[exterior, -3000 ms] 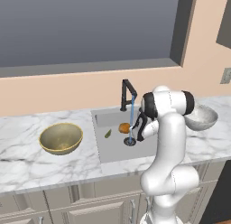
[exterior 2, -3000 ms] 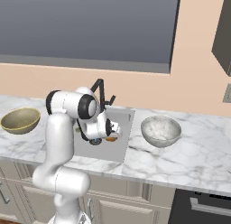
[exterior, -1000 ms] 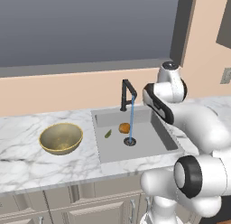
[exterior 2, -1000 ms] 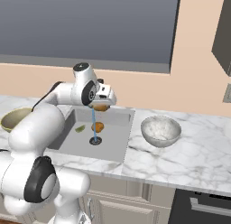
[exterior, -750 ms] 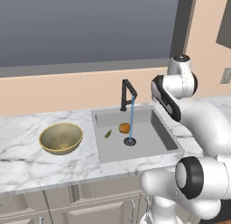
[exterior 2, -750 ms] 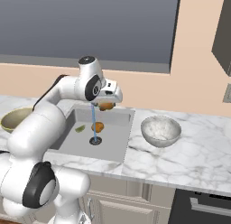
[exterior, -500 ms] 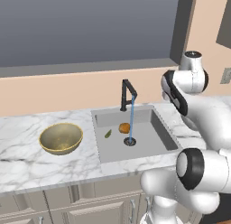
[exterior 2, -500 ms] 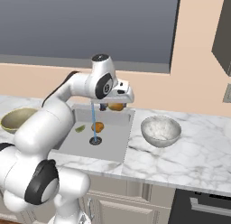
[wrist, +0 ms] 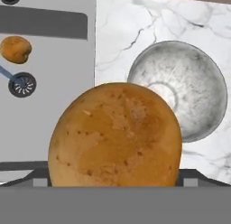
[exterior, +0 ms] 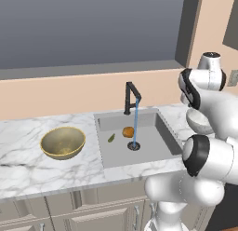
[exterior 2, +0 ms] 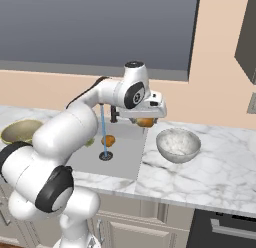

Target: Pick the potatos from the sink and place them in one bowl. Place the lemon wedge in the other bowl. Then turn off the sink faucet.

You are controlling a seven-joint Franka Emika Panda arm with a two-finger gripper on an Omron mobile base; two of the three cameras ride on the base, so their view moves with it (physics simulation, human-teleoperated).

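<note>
My gripper is shut on one potato, held in the air over the sink's right rim, just left of the silvery bowl. In the hand view the held potato looms large, with the silvery bowl beyond it on the right. The second potato lies in the sink near the drain. Left of it lies the lemon wedge. The gold bowl stands on the counter left of the sink. Water runs from the black faucet.
The blue water stream falls onto the round drain. White marble counter spreads around the sink and right of the silvery bowl. A window and a peach wall rise behind the faucet.
The arm has lifted the potato out of the sink and swung it to the right, up to the sink's right rim beside the silvery bowl. One potato and the lemon wedge stay put.
</note>
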